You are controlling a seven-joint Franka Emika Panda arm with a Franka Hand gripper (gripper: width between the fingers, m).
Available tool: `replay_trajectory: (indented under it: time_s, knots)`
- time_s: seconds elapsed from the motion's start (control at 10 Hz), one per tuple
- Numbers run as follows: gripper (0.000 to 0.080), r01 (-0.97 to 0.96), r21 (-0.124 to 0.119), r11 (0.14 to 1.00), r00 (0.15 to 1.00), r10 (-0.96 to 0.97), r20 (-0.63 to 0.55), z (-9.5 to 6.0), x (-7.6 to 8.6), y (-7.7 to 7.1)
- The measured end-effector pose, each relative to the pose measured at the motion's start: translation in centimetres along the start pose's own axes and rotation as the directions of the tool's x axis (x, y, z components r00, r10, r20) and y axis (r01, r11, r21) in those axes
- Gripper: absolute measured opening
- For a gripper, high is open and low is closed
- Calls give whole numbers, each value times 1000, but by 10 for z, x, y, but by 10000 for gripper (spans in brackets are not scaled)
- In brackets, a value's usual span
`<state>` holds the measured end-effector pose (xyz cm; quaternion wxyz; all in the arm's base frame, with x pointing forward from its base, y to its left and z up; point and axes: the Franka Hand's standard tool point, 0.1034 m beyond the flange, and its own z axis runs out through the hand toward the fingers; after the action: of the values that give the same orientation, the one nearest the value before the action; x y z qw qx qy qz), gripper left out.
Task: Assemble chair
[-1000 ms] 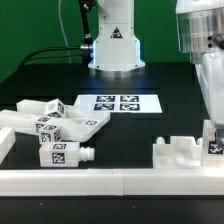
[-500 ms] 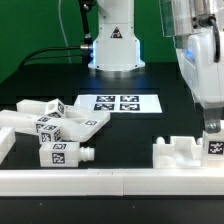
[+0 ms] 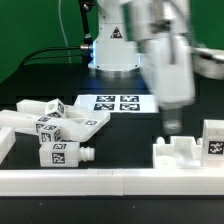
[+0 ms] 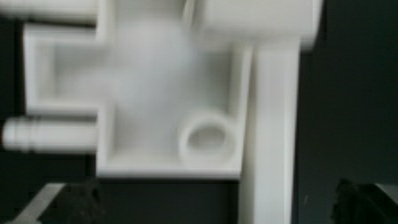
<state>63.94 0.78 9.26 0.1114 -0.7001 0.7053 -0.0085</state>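
The jaws stand wide apart, empty as far as the blur lets me tell. The gripper [image 3: 172, 122] hovers just above the seat piece [image 3: 185, 155], which lies at 5 o'clock from it in the exterior view, long axis 9 to 3 along the border rail [image 3: 110, 182]. The loose parts [image 3: 55, 128] lie close together at 9 o'clock. Fetching one, I judge, means a reach that way.

White arm [image 3: 165, 60]; white base [image 3: 118, 55], black triangle label [image 3: 117, 33], blue glow [image 3: 94, 52], dark cable [image 3: 66, 35].
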Motion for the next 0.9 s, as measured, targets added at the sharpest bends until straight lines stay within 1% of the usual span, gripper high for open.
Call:
replay_trajectory:
  time_s: [0.1,0.2,0.4,0.5,0.6,0.7,0.8,0.9]
  knots:
    - [649,2,5,1000,1000,-1,-1,1,-2,-1]
    - [649,6,1,1000,1000,-6,-1,3,-5,1]
    - [649,24,5,1000,1000,-24,-4,4,0,2]
    - [649,57,25,998,998,-57,-16,9,17,7]
    - [649,99,36,994,995,-98,-36,13,45,18]
    - [649,123,35,992,991,-121,-53,18,74,31]
    - [649,134,31,990,989,-132,-59,23,93,39]
    - [649,128,31,991,990,-126,-64,25,101,45]
